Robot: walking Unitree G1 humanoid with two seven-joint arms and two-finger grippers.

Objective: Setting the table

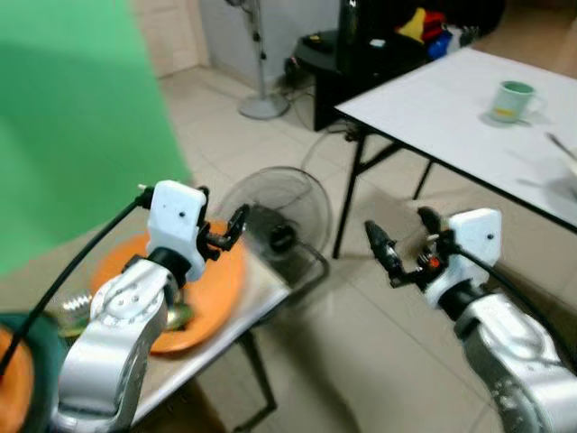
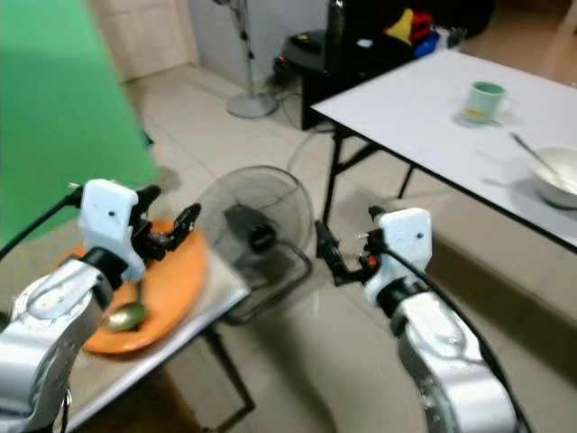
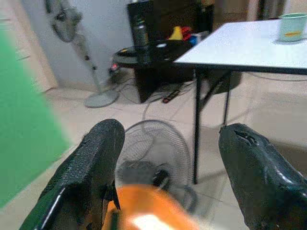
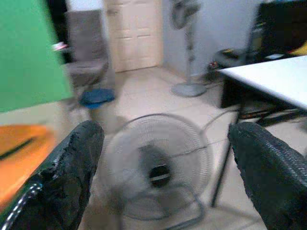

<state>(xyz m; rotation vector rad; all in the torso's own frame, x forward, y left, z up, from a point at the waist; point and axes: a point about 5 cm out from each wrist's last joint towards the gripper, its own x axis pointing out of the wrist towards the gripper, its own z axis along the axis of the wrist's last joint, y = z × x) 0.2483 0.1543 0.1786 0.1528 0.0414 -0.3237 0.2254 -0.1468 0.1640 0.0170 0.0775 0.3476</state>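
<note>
An orange plate (image 1: 216, 289) lies on a small grey table (image 1: 266, 280) at my left, with a metal spoon (image 2: 124, 316) resting on it. My left gripper (image 1: 225, 225) hovers well above the plate's far edge, open and holding nothing. My right gripper (image 1: 403, 233) hangs open in the air over the floor, to the right of the small table. A white table (image 1: 433, 108) stands at the far right with a green mug (image 1: 512, 99) and a white bowl (image 2: 557, 180) with a spoon in it. The plate also shows blurred below the left fingers (image 3: 91, 167).
A floor fan (image 1: 275, 212) sits on the tiles between the two tables, just past the small table's edge. A standing fan (image 1: 261, 54) and a black cabinet (image 1: 361, 45) are at the back. A green screen (image 1: 72, 108) rises on the left.
</note>
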